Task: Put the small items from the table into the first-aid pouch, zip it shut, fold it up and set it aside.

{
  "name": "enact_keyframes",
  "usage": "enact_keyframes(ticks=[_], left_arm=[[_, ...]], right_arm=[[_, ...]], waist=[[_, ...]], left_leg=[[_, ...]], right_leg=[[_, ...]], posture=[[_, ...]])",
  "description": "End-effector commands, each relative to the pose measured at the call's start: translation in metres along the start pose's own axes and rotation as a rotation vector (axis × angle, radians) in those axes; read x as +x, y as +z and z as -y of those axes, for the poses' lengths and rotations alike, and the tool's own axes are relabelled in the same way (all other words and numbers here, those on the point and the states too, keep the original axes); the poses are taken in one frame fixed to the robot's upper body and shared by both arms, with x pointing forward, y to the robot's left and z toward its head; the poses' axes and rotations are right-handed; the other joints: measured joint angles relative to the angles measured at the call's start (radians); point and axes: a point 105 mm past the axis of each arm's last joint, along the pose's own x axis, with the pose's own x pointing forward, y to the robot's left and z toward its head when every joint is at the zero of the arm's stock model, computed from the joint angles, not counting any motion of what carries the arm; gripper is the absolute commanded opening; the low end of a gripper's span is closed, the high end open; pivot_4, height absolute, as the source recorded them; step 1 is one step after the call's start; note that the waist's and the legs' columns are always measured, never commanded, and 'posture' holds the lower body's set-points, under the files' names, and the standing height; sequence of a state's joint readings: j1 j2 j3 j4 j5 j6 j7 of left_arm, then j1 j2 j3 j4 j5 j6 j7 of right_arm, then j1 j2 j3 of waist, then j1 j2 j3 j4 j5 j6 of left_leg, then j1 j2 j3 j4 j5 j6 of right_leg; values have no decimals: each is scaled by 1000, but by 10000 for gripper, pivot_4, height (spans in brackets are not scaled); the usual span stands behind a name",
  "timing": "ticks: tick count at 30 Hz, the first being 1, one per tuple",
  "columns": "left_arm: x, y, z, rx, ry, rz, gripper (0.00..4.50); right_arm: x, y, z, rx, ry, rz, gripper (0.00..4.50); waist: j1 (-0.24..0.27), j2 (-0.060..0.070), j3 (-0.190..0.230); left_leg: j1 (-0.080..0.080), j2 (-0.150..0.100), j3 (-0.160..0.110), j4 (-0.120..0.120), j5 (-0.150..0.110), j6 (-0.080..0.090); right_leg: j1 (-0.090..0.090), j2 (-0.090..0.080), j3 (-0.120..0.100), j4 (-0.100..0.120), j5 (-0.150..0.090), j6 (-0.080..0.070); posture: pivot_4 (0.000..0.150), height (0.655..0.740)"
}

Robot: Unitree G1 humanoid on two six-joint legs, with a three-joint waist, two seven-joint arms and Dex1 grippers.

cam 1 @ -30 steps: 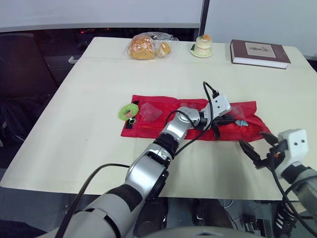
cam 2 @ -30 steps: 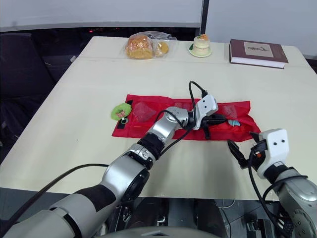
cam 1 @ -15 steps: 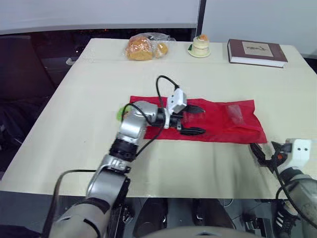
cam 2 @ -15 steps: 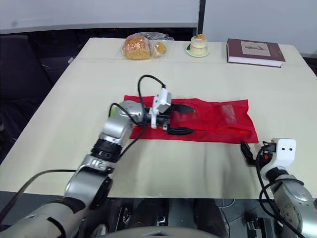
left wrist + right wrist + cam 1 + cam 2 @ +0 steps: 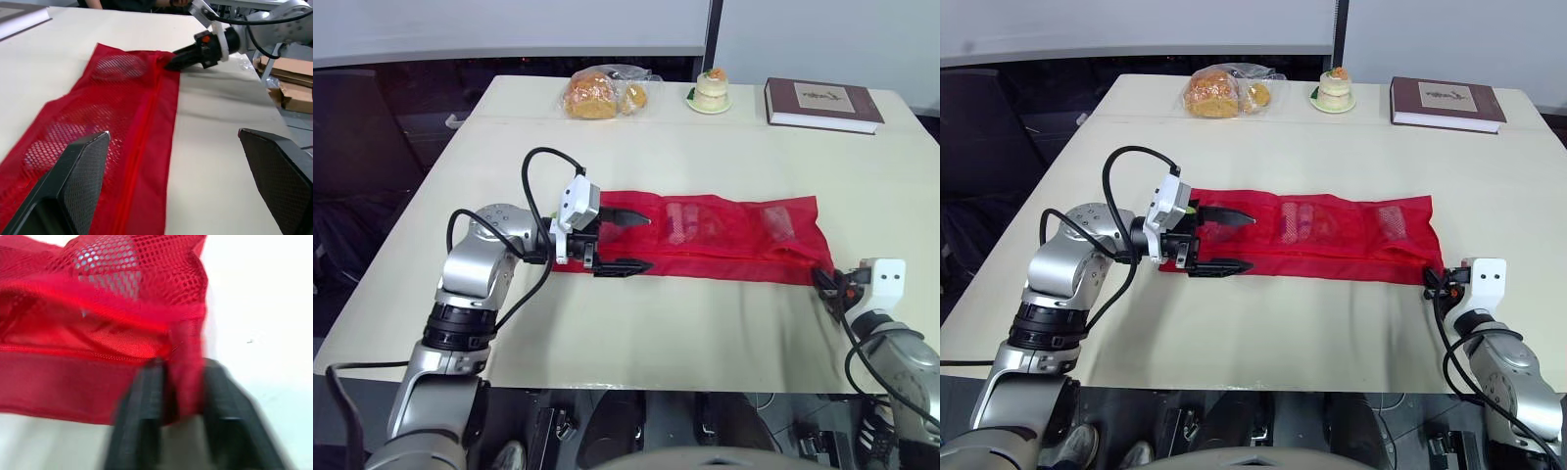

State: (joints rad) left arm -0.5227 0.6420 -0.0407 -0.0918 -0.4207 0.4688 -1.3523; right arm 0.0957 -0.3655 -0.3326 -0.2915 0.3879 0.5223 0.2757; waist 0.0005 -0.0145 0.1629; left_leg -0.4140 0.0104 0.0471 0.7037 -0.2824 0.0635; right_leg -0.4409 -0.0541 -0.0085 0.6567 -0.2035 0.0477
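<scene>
pouch lies flat, stretched across mid-table. left gripper spread wide at its left end. right gripper pinching the pouch's near right corner.

The pouch was red cloth: open mesh over plain weave, with a stitched zip band, its corner soft and creased between the right gripper's smooth black fingers. The left gripper had matt black plastic fingers with finely dimpled pads. Under it, the table looked smooth, matt cream.
</scene>
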Motion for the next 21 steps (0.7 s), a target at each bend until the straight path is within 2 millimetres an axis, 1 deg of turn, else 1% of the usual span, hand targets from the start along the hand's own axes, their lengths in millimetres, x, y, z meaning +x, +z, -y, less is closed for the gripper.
enact_keyframes(ticks=[1, 3, 5, 7, 8, 9, 11, 12, 15, 16, 17, 18, 19, 21], left_arm=[[-10, 10, 5, 48, 20, 8, 45000], [-11, 8, 8, 48, 25, -4, 45000], [-11, 7, 10, 49, 29, -9, 45000], [-11, 6, 14, 45, 37, -8, 45000], [-11, 5, 16, 37, 43, -8, 45000], [-12, 3, 18, 29, 48, -11, 45000], [-13, 0, 21, 10, 61, -17, 45000], [-15, -2, 21, 0, 74, -22, 45000], [-21, -15, 20, -45, 128, -53, 45000], [-27, -26, 16, -60, 170, -97, 45000], [-31, -33, 14, -69, 197, -129, 45000], [-37, -40, 13, -100, 231, -141, 45000], [-41, -45, 11, -136, 263, -138, 45000], [-46, -49, 11, -199, 300, -114, 45000]], right_arm=[[-10, 17, 50, -159, -215, 49, 569], [-13, 17, 67, -235, -291, 42, 569], [-16, 19, 82, -272, -365, 42, 569], [-19, 23, 92, -316, -420, 44, 569], [-20, 25, 95, -338, -426, 44, 569], [-19, 25, 93, -339, -402, 38, 569], [-20, 27, 89, -318, -370, 43, 7108], [-22, 29, 85, -307, -342, 54, 9449], [-29, 35, 74, -323, -245, 68, 25810], [-36, 37, 69, -329, -195, 62, 30523], [-40, 39, 66, -332, -160, 56, 38231], [-50, 42, 60, -343, -87, 42, 41891], [-59, 46, 54, -365, -11, 31, 44707], [-76, 53, 45, -412, 106, 12, 44707]], waist=[[4, 0, 0], [12, 0, 0], [15, 0, 0], [14, 0, 0], [13, 0, 0], [12, 0, 0], [10, 0, 0], [10, 0, 0], [11, 1, 0], [12, 1, 0], [12, 1, 0], [13, 1, 0], [15, 4, 0], [15, 5, 0]], left_leg=[[0, 0, 0, 0, 0, 0], [0, 0, 0, 0, 0, 0], [0, -1, 1, 0, 0, 0], [0, -1, 1, 0, 0, 0], [0, -1, 1, 0, 0, 0], [0, -1, 1, 0, 0, 0], [0, 0, 1, 0, 0, 0], [0, 0, 1, 0, 0, 0], [1, 0, 1, 0, 0, 0], [1, 0, 1, 0, 0, 0], [1, 1, 1, 0, 0, 0], [1, 1, 1, 0, 0, 0], [1, 0, 1, 0, 0, 0], [1, 0, 1, 0, 0, 1]], right_leg=[[0, 0, 0, 0, 0, 0], [0, 0, 0, -1, 0, 0], [0, 0, 1, -1, 0, 0], [0, 0, 1, -1, -1, -2], [0, 0, 2, -1, -1, -2], [0, 0, 2, -1, -1, -1], [0, 0, 3, -1, -1, -1], [0, 1, 2, 0, -1, -1], [0, 1, 2, 0, -1, -1], [0, 1, 2, 0, -1, -1], [0, 1, 2, 0, -1, -1], [0, 1, 2, 0, -1, -1], [0, 1, 2, -1, -1, -2], [0, 0, 2, -1, -2, 0]], posture=[[1500, 7289], [1500, 7289], [1500, 7289], [1500, 7289], [1500, 7289], [1500, 7289], [1500, 7289], [1500, 7289], [1500, 7289], [1500, 7289], [1500, 7289], [1500, 7289], [1500, 7289], [1500, 7289]])
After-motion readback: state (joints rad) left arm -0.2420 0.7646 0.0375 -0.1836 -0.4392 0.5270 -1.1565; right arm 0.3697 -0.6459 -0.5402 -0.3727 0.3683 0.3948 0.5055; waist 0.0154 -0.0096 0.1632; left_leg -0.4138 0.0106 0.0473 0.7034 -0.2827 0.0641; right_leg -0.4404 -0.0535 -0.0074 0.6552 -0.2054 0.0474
